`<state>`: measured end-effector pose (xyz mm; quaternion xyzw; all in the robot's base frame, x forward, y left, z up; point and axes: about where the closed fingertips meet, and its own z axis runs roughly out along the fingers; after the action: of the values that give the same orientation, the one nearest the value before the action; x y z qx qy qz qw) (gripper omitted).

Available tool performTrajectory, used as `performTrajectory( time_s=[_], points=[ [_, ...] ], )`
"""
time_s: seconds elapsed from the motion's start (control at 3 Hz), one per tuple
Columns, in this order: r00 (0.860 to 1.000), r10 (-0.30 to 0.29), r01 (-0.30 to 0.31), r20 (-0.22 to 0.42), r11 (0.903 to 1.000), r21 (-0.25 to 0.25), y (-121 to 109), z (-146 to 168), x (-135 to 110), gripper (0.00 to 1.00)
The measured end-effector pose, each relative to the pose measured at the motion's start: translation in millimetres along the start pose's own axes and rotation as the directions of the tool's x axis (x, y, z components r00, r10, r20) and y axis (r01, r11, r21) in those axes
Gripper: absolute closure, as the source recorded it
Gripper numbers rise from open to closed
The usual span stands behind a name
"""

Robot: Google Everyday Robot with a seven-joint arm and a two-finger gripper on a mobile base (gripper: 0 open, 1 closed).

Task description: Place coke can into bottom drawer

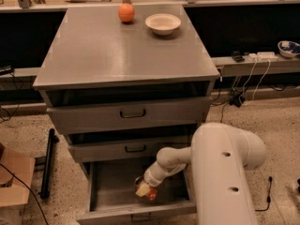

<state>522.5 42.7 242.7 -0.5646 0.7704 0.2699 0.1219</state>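
**As the gripper (145, 191) reaches into the pulled-out bottom drawer (112, 184): coke can (151, 194) held inside the drawer**

While the white arm (220, 172) fills the lower right of the camera view, its slimmer forearm bends left and down over the right-hand part of the drawer. The gripper hangs at the end of the forearm, inside the drawer walls and just behind the narrow front panel. It is pinched on the coke can. A pale finger pad (141, 190) lies across the can's side, and the orange-red body shows at the pad's lower right. The can sits tilted rather than upright, within the drawer and right of its centre. Whether its base touches the drawer floor cannot be told. The rest of the drawer floor shows bare grey metal.

Above the bottom drawer stand the middle drawer (135, 148) and the top drawer (132, 114). Each has a dark handle at the centre of its front and a dark gap over it. The flat grey cabinet top (122, 55) carries two things near its far edge. A round orange fruit (126, 12) stands to the left, and a pale shallow bowl (162, 23) just beside it to the right, the two apart.

On the speckled floor left of the cabinet lie a black bar (47, 163) and a cardboard box (14, 182).
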Motion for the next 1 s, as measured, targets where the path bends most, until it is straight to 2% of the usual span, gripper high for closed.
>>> performTrajectory(
  time_s=[0.67, 1.0],
  points=[
    [0.998, 0.059, -0.060, 0.035, 0.9980, 0.018, -35.4, 31.7, 30.9, 0.94],
    [0.992, 0.126, -0.126, 0.026, 0.9920, -0.005, -45.4, 60.2, 50.3, 0.67]
  ],
)
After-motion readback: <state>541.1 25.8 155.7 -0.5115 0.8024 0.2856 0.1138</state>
